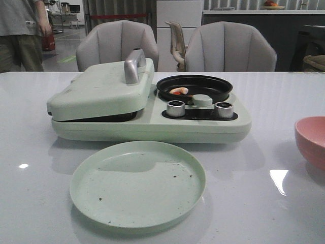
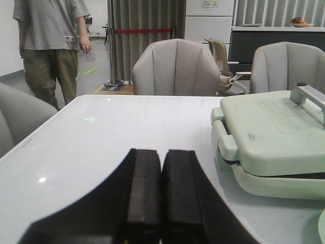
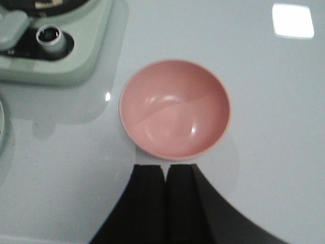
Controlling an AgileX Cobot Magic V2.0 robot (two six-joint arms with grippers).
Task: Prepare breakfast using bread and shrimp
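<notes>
Front view: the shrimp lies in the black pan of the green breakfast maker, lid down, so any bread is hidden; left wrist view: the left gripper hovers level over the table, fingers pressed together, empty; right wrist view: the right gripper points down just beside the pink bowl, fingers seemingly clenched, empty.

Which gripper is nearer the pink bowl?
The right. The right gripper hangs just beside the pink bowl, jaws shut. The left gripper sits at the table's near side, left of the sandwich maker, with no bowl in its view.
</notes>
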